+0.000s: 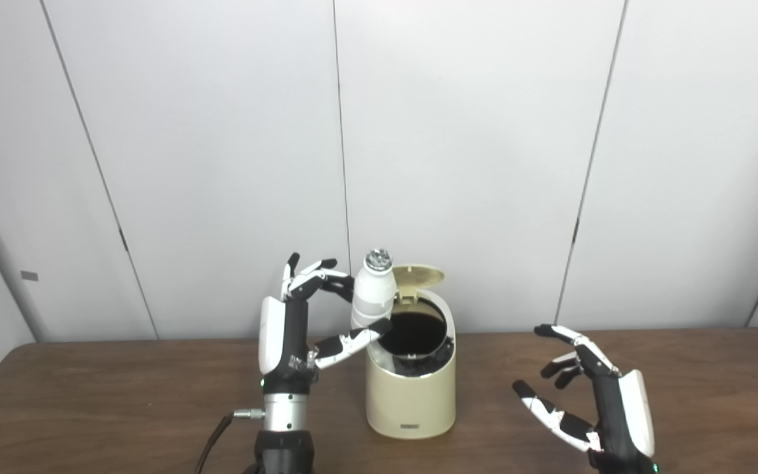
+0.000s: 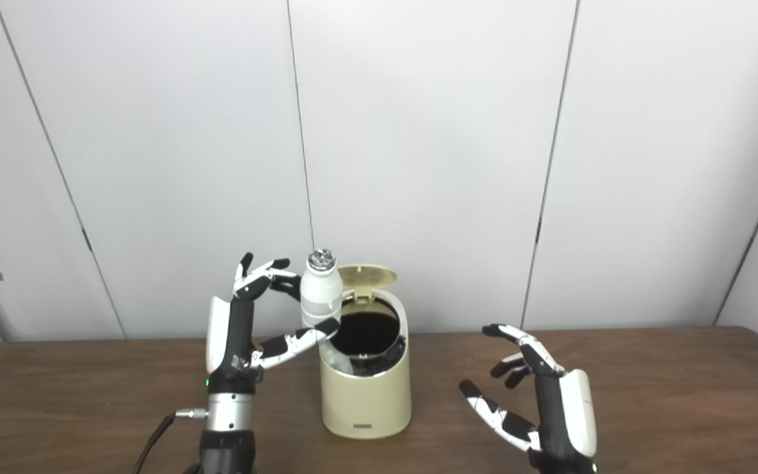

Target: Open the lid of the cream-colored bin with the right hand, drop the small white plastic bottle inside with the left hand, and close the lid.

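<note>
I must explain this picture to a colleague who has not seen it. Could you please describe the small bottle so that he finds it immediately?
On the brown table stands a cream-colored bin with its lid raised. At the bin's left rim, the left hand holds the bottle upright. It is the only white container, topped with a shiny silver cap.

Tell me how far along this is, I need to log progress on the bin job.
Done: the lid of the cream-colored bin stands open, its dark inside showing. In hand: the left hand holds the small white plastic bottle upright at the opening's left rim, not yet released. The right hand waits open beside the bin, apart from it. Left: dropping the bottle in and closing the lid.
</note>
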`<state>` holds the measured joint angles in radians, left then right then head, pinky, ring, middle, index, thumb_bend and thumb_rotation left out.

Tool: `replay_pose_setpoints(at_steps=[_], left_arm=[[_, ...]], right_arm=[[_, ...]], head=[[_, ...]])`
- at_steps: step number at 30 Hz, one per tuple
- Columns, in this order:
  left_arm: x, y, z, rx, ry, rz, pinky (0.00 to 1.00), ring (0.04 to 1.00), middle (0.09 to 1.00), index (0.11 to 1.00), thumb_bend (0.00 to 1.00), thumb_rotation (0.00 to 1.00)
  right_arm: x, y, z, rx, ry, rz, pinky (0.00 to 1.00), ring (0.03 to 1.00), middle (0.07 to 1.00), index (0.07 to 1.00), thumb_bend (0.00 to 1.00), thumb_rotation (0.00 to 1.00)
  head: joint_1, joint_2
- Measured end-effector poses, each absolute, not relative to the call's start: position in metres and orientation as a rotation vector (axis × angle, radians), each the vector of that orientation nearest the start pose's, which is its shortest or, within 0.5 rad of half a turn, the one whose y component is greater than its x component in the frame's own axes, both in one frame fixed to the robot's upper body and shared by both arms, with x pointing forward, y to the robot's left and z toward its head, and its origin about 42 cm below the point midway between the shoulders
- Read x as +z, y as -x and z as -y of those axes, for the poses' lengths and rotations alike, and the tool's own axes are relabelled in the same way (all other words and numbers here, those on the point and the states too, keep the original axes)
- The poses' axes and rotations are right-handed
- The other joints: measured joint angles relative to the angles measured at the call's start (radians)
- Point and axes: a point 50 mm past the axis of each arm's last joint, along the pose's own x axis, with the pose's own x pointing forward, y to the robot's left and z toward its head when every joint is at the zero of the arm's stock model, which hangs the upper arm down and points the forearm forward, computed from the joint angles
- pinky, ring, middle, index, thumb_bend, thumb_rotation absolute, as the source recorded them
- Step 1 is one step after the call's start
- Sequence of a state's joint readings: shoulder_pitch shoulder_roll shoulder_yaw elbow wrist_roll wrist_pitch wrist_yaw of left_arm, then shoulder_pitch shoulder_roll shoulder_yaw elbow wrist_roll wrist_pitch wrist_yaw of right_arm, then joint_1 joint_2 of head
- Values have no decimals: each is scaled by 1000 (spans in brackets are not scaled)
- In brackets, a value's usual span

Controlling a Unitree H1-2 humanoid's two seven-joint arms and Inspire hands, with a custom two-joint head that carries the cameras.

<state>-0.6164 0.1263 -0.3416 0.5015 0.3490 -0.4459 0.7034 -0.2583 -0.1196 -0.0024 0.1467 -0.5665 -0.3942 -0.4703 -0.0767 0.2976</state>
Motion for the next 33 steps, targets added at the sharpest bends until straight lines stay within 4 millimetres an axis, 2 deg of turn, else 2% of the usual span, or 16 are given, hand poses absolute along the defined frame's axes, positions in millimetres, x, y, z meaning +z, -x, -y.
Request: replay_pose_setpoints(at_steps=[3,6,9,11,18,20,24,25,26,28,33], left_arm=[[203,-442,-146,154,-349,725,1000,778,469,502,523,0],[202,-443,-145,154,-351,722,1000,777,472,496,524,0],[203,-444,-142,158,-346,724,1000,776,475,491,524,0],[203,-446,-141,154,-351,724,1000,776,472,495,524,0],[203,-447,-137,145,-323,710,1000,782,468,503,523,0],[203,-447,-135,140,-315,704,1000,787,470,497,524,0],[203,-447,-132,121,-295,687,1000,787,474,490,524,0],[203,-447,-132,118,-292,685,1000,784,474,492,524,0],[203,-447,-131,115,-290,685,1000,782,474,492,524,0],[204,-448,-129,114,-286,684,1000,778,474,491,524,0],[206,-448,-127,111,-276,684,1000,772,481,479,525,0]], right_arm=[[171,-354,236,-297,547,643,356,499,742,691,324,200],[171,-354,236,-297,547,644,412,554,737,688,329,196],[171,-354,235,-296,551,645,327,466,743,697,323,190],[171,-354,235,-296,551,645,313,450,744,697,323,161],[171,-354,235,-296,554,645,445,589,739,698,331,213],[171,-354,235,-297,554,645,392,536,741,699,327,185],[171,-354,234,-300,552,646,369,507,743,698,327,176],[171,-354,234,-301,552,646,327,454,747,701,325,175],[171,-354,234,-301,551,646,327,454,747,701,326,174],[171,-354,234,-302,550,646,379,520,747,701,329,176],[171,-354,234,-302,550,645,344,472,750,702,328,212]], head=[[-2,2],[-5,2],[-8,0],[-12,0],[-20,-2],[-20,-2],[-23,-5],[-23,-5],[-23,-5],[-23,-5],[-28,-6]])
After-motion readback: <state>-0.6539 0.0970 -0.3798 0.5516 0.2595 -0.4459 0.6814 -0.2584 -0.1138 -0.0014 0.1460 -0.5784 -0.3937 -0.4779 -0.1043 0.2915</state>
